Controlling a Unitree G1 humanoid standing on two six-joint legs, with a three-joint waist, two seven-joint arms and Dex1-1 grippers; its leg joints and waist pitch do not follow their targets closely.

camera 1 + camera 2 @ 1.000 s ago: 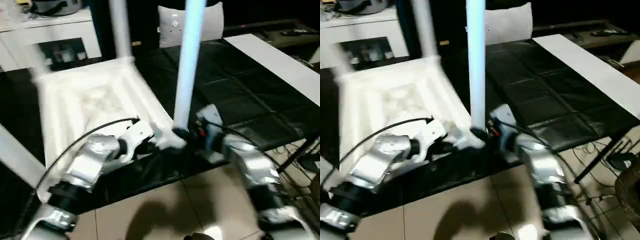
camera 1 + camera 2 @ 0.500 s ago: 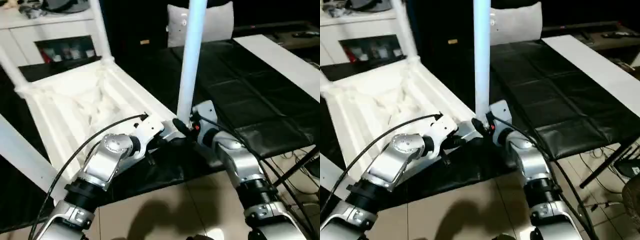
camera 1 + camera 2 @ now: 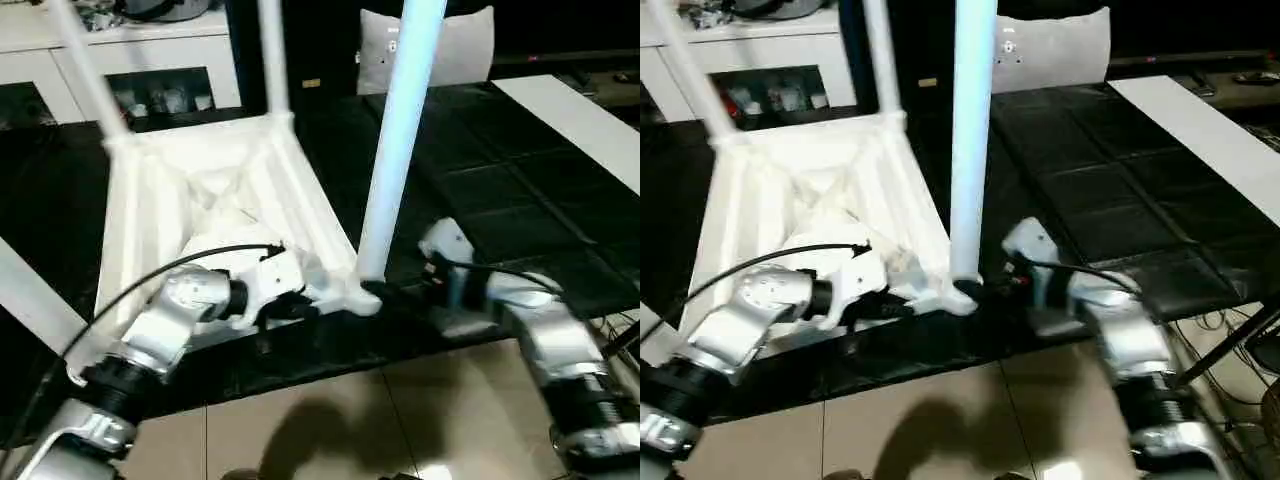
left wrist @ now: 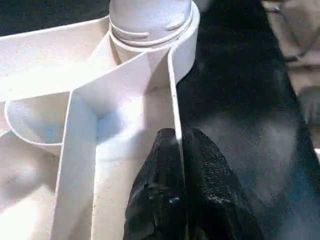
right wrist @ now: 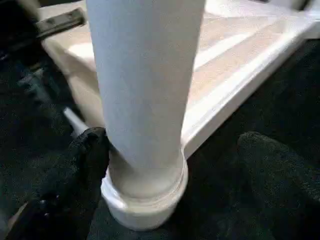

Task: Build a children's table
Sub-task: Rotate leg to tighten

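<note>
The white table top (image 3: 200, 200) lies upside down on the black-covered surface (image 3: 520, 170), ribbed side up. Its legs stand upright in the corner sockets. The near-right leg (image 3: 396, 170) rises from the socket (image 4: 150, 20) at the front corner. My left gripper (image 4: 179, 150) is shut on the thin rim of the top just beside that socket. My right gripper (image 5: 172, 142) is open around the base of this leg (image 5: 145, 75). One finger (image 5: 75, 170) touches the collar and the other finger (image 5: 280, 175) stands apart from it.
A white cabinet with glass doors (image 3: 150, 60) stands behind the work surface, and a white cushion (image 3: 450, 45) lies at the back. A white strip (image 3: 585, 115) runs along the right side. The surface's front edge drops to a tiled floor (image 3: 400, 420).
The head camera has shifted. My right wrist sits a little further right of the leg base than half a second ago. The left gripper stays on the rim.
</note>
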